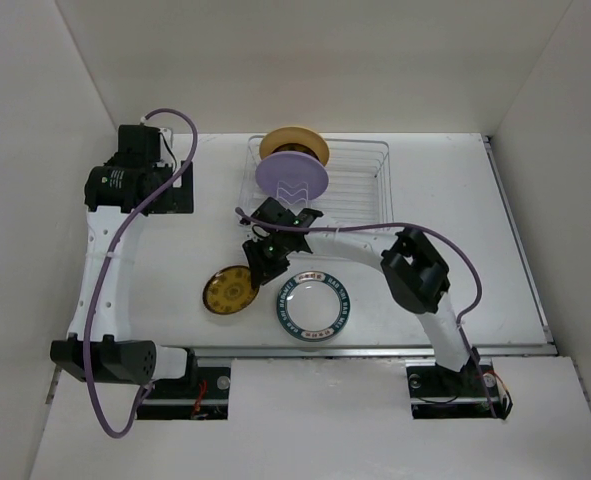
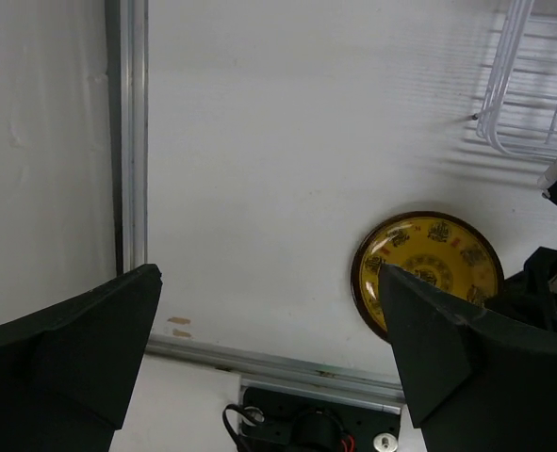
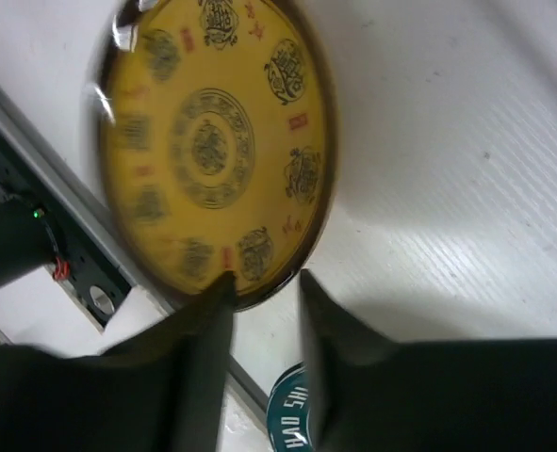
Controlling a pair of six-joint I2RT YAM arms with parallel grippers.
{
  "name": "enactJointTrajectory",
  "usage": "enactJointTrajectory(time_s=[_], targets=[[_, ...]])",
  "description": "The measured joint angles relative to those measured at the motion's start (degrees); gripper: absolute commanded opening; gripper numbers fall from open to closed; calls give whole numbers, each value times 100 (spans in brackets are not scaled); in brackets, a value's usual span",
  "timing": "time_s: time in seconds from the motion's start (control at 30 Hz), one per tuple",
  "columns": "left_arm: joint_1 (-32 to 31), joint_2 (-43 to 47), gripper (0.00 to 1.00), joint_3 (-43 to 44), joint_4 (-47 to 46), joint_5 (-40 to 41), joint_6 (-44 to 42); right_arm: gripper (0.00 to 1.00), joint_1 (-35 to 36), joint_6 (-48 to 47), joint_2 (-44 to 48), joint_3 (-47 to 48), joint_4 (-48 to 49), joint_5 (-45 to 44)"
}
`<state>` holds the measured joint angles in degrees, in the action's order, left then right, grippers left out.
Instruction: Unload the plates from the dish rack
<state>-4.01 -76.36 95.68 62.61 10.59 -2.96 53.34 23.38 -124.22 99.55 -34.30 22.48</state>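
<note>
The silver wire dish rack point(image 1: 350, 180) stands at the back with a tan-yellow plate point(image 1: 293, 141) and a lilac plate point(image 1: 291, 176) upright at its left end. A small dark-rimmed orange plate point(image 1: 227, 291) lies on the table, also in the left wrist view point(image 2: 438, 254) and the right wrist view point(image 3: 212, 141). A white plate with a teal rim point(image 1: 312, 305) lies to its right. My right gripper point(image 1: 262, 262) point(image 3: 264, 282) is open at the orange plate's rim, with the rim at its fingertips. My left gripper point(image 1: 160, 180) point(image 2: 269, 377) is open and empty at the back left.
White walls enclose the table on three sides. A metal rail point(image 2: 127, 141) runs along the table's left edge and another along the front point(image 1: 375, 352). A corner of the rack point(image 2: 528, 85) shows in the left wrist view. The teal rim point(image 3: 302, 424) shows below the right fingers.
</note>
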Motion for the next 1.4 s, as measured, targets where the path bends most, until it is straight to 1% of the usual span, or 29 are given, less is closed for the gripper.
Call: enactJointTrajectory(time_s=[0.03,0.07,0.13,0.23,0.3,0.43,0.53,0.6,0.67,0.8,0.83,0.93,0.97,1.07,1.1,1.2,1.23,1.33,1.37,1.4], targets=[[0,-2,100,0,-2,-26,-4,49,0,-7,0,2,-15,-42],[0,-7,100,0,-9,-68,-13,58,0,-11,0,4,-28,-76],[0,-72,100,7,-22,-175,-52,65,0,-85,2,7,-48,-140],[0,-474,100,267,44,-428,-146,70,-2,-225,70,-7,-157,-190],[-2,-927,100,643,9,-584,-201,70,-46,-310,264,-46,-240,-190],[-170,-2046,95,1773,-9,-809,-334,78,-293,-409,1163,-214,-361,-177],[-505,-2826,94,2579,-177,-977,-505,78,-721,-442,2017,-223,-363,-280],[-813,-3195,94,2822,-337,-1051,-671,78,-1051,-455,2468,-219,-369,-415],[-1137,-3471,94,2865,-568,-1121,-887,78,-1432,-457,2758,-199,-387,-577],[-1637,-3915,91,2859,-1036,-1241,-1338,78,-2017,-455,2868,-232,-501,-826],[-1714,-4006,91,2857,-1152,-1263,-1434,78,-2074,-455,2861,-258,-529,-866],[-1818,-4238,87,2852,-1521,-1266,-1637,78,-2310,-455,2859,-479,-647,-922],[-1816,-4315,82,2852,-1663,-1246,-1672,78,-2345,-455,2857,-531,-691,-922],[-1799,-4583,72,2909,-1967,-1178,-1733,78,-2409,-455,2850,-614,-800,-920],[-1784,-4673,64,2942,-2048,-1161,-1755,78,-2413,-455,2850,-625,-817,-920],[-1751,-4885,55,2962,-2133,-1217,-1779,78,-2413,-459,2850,-629,-879,-918],[-1746,-4918,48,2962,-2127,-1259,-1799,78,-2413,-459,2850,-634,-881,-918],[-1768,-4942,29,2959,-2114,-1355,-1873,78,-2413,-459,2850,-654,-887,-918],[-1768,-4940,18,2959,-2116,-1314,-1926,78,-2413,-459,2850,-658,-903,-918],[-1773,-4940,14,2959,-2140,-1274,-1993,78,-2413,-459,2850,-662,-907,-918]])
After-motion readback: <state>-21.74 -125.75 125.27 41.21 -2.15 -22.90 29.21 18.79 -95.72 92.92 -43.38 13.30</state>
